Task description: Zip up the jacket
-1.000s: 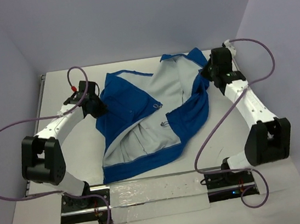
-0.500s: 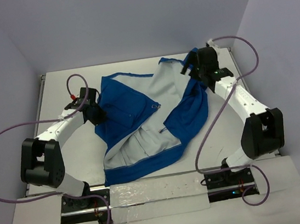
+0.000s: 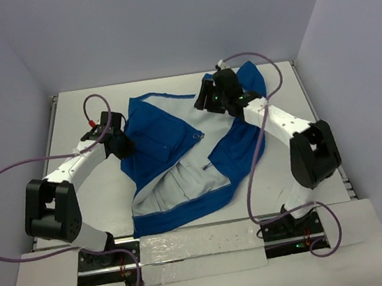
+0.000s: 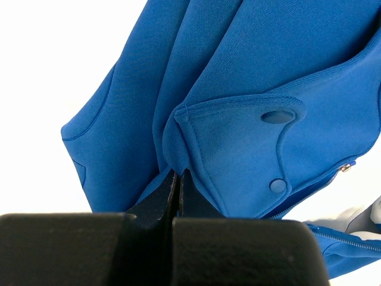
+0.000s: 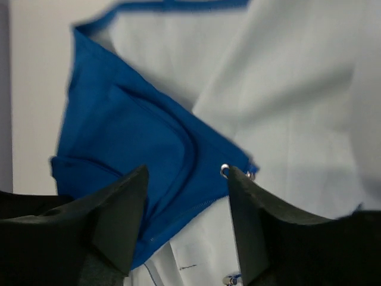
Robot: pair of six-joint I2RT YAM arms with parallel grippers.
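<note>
Right gripper (image 3: 204, 99), jaws now apart, apparently empty, has swung left over jacket (image 3: 180, 169); left gripper (image 3: 122, 146) stays pinching fabric.

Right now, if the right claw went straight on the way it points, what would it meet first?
Probably the jacket: its blue fabric fills the gap of the open right claw, with the pale lining just beside. How far off the fabric lies is unclear from the wrist view.
</note>
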